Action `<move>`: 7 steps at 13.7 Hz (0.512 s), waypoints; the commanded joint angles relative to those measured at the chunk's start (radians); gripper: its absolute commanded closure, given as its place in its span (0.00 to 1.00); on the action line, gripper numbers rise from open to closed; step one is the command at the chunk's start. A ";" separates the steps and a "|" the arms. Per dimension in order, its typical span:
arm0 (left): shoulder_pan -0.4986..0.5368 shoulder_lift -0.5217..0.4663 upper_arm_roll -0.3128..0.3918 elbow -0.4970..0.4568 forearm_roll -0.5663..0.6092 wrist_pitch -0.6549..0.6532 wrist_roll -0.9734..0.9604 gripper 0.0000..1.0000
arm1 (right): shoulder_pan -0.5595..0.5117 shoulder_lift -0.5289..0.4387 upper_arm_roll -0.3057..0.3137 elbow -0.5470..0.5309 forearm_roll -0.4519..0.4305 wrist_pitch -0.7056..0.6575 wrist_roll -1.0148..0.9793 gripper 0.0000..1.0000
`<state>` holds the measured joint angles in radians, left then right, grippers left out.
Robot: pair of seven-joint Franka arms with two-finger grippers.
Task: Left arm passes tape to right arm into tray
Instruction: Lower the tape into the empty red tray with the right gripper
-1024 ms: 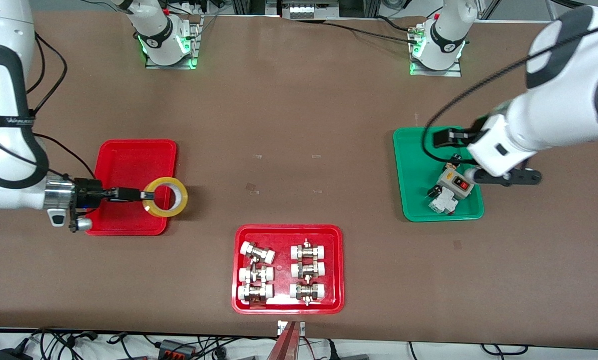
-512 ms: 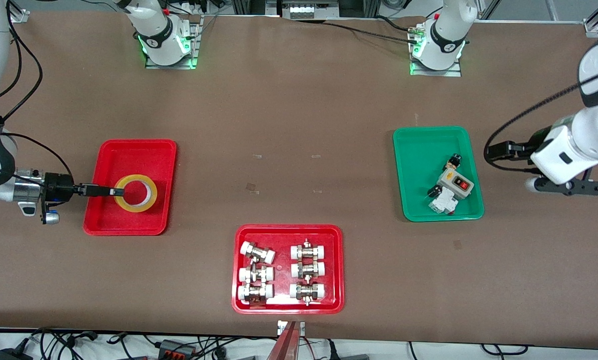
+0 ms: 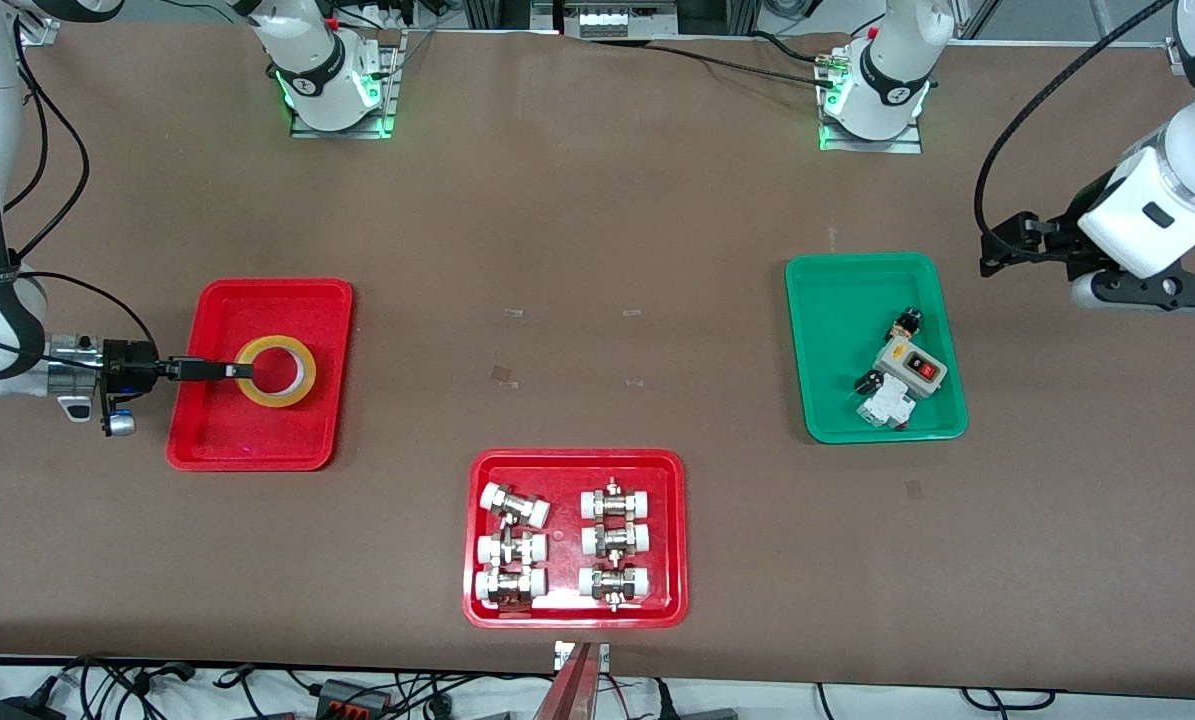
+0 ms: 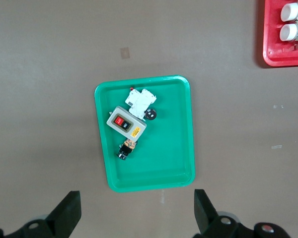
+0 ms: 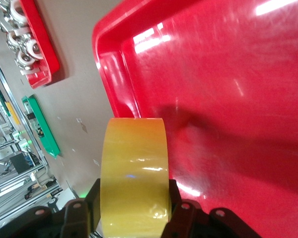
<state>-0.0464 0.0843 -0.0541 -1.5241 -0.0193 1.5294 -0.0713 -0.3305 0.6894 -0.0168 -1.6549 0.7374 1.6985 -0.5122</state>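
Observation:
The yellow tape roll [image 3: 304, 385] is held by its rim in my right gripper [image 3: 237, 370], which is shut on it. The roll lies nearly flat, low over the middle of the plain red tray [image 3: 257, 440]; I cannot tell whether it touches the floor. In the right wrist view the tape [image 5: 134, 163] sits between the black fingers [image 5: 181, 208] with the tray [image 5: 228, 99] right under it. My left gripper [image 3: 1152, 290] is open and empty over bare table beside the green tray, toward the left arm's end. Its own view shows it [image 4: 136, 213] with the jaws wide apart.
A green tray [image 3: 837, 410] holds a grey switch box [image 3: 910, 368] and small electrical parts. A second red tray [image 3: 672, 540] with several white-capped metal fittings sits nearer the front camera, mid-table. The arm bases stand along the table's top edge.
My right gripper carried the tape from over the tray's edge to over its middle and lowered it. My left arm withdrew from over the green tray toward its end of the table.

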 commanded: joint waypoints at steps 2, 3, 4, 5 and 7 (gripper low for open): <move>0.008 -0.001 -0.003 0.007 0.024 -0.017 0.001 0.00 | -0.033 -0.005 0.020 -0.022 -0.009 -0.008 -0.067 0.70; 0.008 -0.001 -0.003 0.008 0.025 -0.014 0.002 0.00 | -0.033 0.004 0.020 -0.020 -0.009 -0.007 -0.081 0.70; 0.008 -0.001 -0.003 0.007 0.025 -0.015 0.001 0.00 | -0.033 0.006 0.020 -0.020 -0.009 -0.008 -0.083 0.70; 0.008 -0.001 -0.003 0.007 0.024 -0.017 0.002 0.00 | -0.033 0.006 0.020 -0.020 -0.009 -0.008 -0.083 0.69; 0.013 -0.001 -0.001 0.007 0.021 -0.017 0.002 0.00 | -0.032 0.006 0.020 -0.017 -0.009 -0.010 -0.081 0.01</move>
<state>-0.0398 0.0850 -0.0526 -1.5241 -0.0188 1.5261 -0.0716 -0.3429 0.7008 -0.0165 -1.6737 0.7373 1.6996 -0.5760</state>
